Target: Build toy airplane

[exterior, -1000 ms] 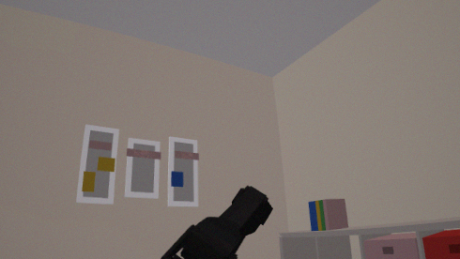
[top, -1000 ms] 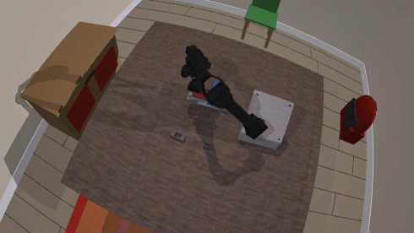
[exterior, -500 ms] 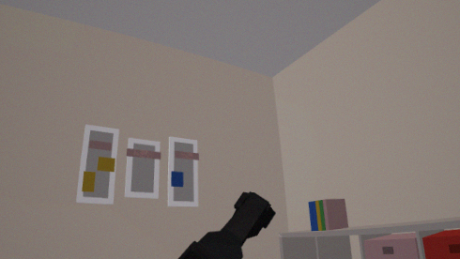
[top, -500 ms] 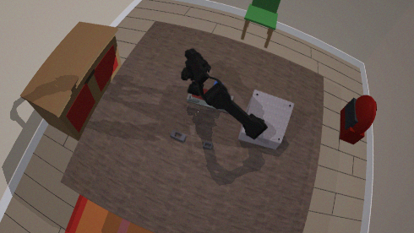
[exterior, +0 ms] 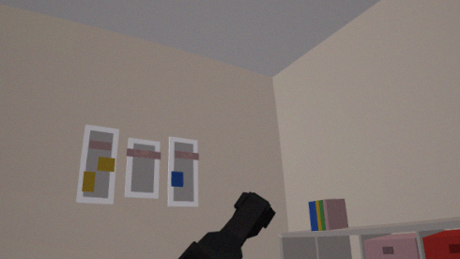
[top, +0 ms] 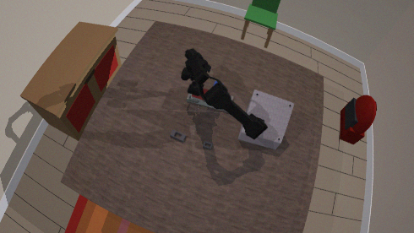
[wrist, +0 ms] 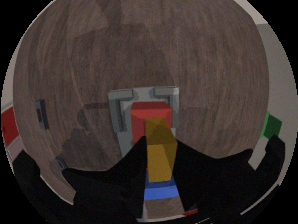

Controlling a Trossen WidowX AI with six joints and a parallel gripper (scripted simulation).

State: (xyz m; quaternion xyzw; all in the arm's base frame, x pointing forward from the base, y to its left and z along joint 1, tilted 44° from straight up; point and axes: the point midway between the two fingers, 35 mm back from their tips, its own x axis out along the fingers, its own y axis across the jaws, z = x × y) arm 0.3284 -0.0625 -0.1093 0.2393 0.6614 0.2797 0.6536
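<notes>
The grey cradle point(wrist: 114, 110) point(top: 193, 100) stands on the table, with the red fuselage point(wrist: 140, 120) point(top: 205, 91) lying along it. The blue wing point(wrist: 161, 193) point(top: 215, 83) shows as a band crossing the fuselage's line, partly hidden by the fingers. My gripper point(wrist: 155, 139) is shut on the yellow tail fin point(wrist: 160, 162) and holds it over the fuselage, near the end at the cradle's open corner brackets. The fin's lower end and the socket there are hidden, so I cannot tell whether they touch. In the top view the arm covers much of the cradle.
Two small grey holders point(top: 178, 136) point(top: 207, 145) stand on the brown table point(top: 139, 169) beside the cradle; they also show at the left in the wrist view point(wrist: 42, 114) point(wrist: 61, 163). A pale block point(top: 270, 110) lies under the arm's rear part.
</notes>
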